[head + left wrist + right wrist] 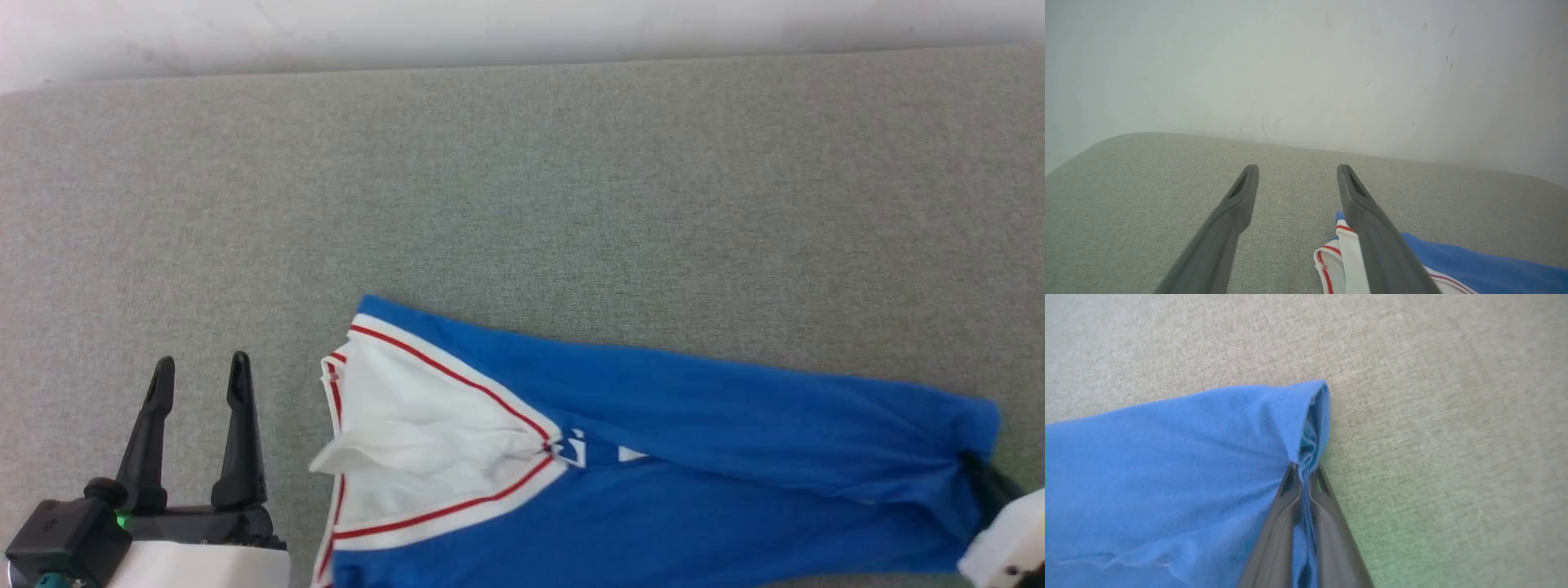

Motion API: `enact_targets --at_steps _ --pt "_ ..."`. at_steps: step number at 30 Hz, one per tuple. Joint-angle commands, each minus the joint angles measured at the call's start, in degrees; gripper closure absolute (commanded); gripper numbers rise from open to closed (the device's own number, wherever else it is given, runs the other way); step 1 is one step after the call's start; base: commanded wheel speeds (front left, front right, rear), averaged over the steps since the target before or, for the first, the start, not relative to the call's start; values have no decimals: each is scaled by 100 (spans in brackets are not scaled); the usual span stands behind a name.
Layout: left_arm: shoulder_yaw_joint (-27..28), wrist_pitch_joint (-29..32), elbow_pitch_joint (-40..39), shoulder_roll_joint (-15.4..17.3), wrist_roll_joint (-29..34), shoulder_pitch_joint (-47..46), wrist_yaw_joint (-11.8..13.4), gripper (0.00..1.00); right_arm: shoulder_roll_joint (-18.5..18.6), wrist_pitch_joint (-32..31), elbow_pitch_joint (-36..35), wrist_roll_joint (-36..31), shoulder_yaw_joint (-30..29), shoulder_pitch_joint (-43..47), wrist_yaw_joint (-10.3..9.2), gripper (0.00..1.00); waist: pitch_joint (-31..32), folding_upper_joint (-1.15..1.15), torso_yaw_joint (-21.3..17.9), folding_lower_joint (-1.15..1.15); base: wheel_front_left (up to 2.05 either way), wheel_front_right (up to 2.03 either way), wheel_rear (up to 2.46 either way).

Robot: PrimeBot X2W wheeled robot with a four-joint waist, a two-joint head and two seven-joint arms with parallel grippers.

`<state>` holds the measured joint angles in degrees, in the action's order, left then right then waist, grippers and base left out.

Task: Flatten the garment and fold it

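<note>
While the left gripper point(202, 363) hung at the left with its two dark fingers spread wide and empty, just beside the garment point(694, 457) but not touching it, the shirt lay stretched along the near part of the grey upholstered surface point(522, 180). Its white sleeve point(408, 433) came first, crumpled and curled up at one edge and bordered by red-and-white striped trim point(457, 380). A scrap of white print showed in a crease where the blue began. Further right the blue body ran in long soft folds, doubled over itself. At the far right end the right gripper point(1304, 469) was clamped tight on a bunched pinch of the blue edge.

That pinch sat close to the fingertips, so a hard tug could probably have let the cloth slide free. With nothing pinning the left end, a pull to the right would likely have dragged the whole shirt along instead of smoothing it. The curled sleeve might then have been trapped underneath.

The jersey looked thin, limp and smooth, gathering into fine pleats at the grip. The surface was a coarse, matte weave with a rounded corner. The fingers were hard, dark and tapered to blunt tips.
</note>
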<state>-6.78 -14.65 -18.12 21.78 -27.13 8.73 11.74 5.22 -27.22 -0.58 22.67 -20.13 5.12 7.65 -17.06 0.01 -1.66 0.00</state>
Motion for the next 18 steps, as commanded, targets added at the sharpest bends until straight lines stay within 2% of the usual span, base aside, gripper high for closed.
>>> enact_targets --at_steps 1,11,15,18 --pt "17 -19 18 -36 -7 -81 19 0 81 -33 4 -125 -129 -48 -16 100 23 -1 -24 0 0 0 0" --pt "-35 -24 166 -86 -32 -113 -64 0 797 -132 -119 -747 -1370 -287 -16 100 49 -1 -83 0 0 0 0" --pt "-42 -25 216 -88 -40 -122 -83 0 694 -292 -263 -341 -1263 -412 -16 100 50 -1 -75 0 0 0 0" --pt "-58 -26 249 -117 -67 -118 -99 0 510 -600 -613 88 -780 -424 -16 100 52 -1 -80 0 0 0 0"
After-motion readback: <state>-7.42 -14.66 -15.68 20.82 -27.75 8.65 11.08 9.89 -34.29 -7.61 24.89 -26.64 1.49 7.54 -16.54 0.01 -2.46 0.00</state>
